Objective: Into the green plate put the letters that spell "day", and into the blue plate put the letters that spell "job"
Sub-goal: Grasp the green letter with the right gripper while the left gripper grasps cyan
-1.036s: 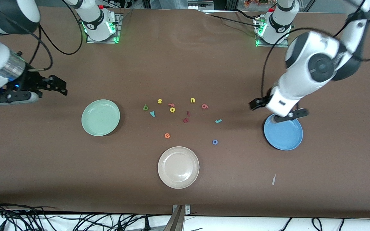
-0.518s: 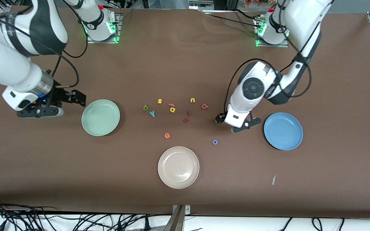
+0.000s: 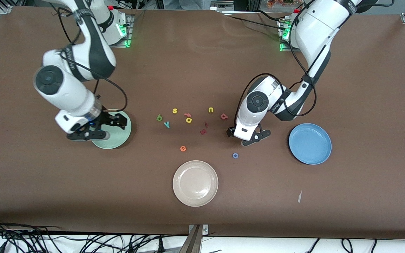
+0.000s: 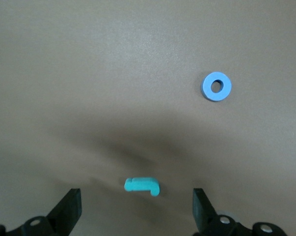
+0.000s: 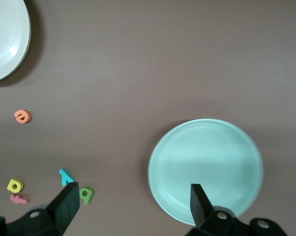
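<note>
From the front camera, the left gripper [image 3: 246, 137] hangs low over the teal j, which it hides in this view. It is between the letter pile and the blue plate [image 3: 309, 144]. The blue plate sits toward the left arm's end of the table with nothing in it. The blue o [image 3: 235, 155] lies on the table, nearer to the camera than the left gripper. The salmon-red b [image 3: 224, 116] lies just beside the arm's wrist. The right gripper [image 3: 112, 123] is over the rim of the green plate [image 3: 116, 140], and that plate holds no letters. The dark green d [image 3: 159, 117], the teal y [image 3: 167, 124] and the yellow a [image 3: 188, 120] lie close together on the table in the middle. A yellow s [image 3: 175, 111], a yellow u [image 3: 210, 110], an orange e [image 3: 183, 148] and some dark red letters [image 3: 204, 128] lie around them. A beige plate [image 3: 195, 183] sits nearest the camera.

In the left wrist view, the two fingers [image 4: 69, 211] are spread wide. The teal j [image 4: 142, 185] lies flat on the table between them, and nothing touches it. The blue o sits well apart from it.

In the right wrist view, the fingers [image 5: 67, 201] are spread wide too and hold nothing. The green plate lies under them, off to one side. The teal y, dark green d and yellow a lie near the other finger.
</note>
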Available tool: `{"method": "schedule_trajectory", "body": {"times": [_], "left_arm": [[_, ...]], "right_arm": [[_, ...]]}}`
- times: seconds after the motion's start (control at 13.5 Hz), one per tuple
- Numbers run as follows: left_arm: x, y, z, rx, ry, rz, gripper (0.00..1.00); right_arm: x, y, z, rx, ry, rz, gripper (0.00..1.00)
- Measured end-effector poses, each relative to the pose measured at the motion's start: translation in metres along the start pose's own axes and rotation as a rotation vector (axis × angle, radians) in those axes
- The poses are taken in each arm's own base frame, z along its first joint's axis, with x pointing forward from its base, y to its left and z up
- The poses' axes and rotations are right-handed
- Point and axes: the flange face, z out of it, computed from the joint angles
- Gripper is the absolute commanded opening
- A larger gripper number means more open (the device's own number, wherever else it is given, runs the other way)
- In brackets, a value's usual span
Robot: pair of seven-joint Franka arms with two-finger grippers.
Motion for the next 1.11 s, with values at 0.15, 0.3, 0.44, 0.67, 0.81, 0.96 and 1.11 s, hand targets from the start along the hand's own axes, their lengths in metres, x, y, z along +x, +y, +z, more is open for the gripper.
{"method": "schedule_trajectory", "body": {"times": [0.15,0.3,0.44,0.67,0.81,0.96,1.11], "left_arm": [[0.003,-0.001,0.006,0.010,0.022,0.024,1.00],[0.002,-0.002,0.014,0.026,0.033,0.047,1.00],[0.002,0.000,0.019,0.029,0.040,0.062,0.97],[0.003,0.006,0.024,0.022,0.036,0.063,0.85],[0.002,0.006,0.028,0.024,0.032,0.064,0.76],[0.001,0.007,0.029,0.025,0.029,0.065,0.69],[-0.003,0.012,0.026,0.015,0.028,0.072,0.68]], "right_arm": [[-0.020,-0.015,0.032,0.011,0.003,0.025,1.00],[-0.042,-0.034,0.059,0.026,0.009,0.072,1.00],[-0.067,-0.050,0.087,0.040,0.012,0.119,1.00],[-0.092,-0.062,0.129,0.054,0.014,0.163,1.00],[-0.100,-0.068,0.152,0.059,0.017,0.182,1.00],[-0.108,-0.079,0.170,0.062,0.014,0.181,0.99],[-0.117,-0.091,0.179,0.061,0.009,0.171,0.96]]}}
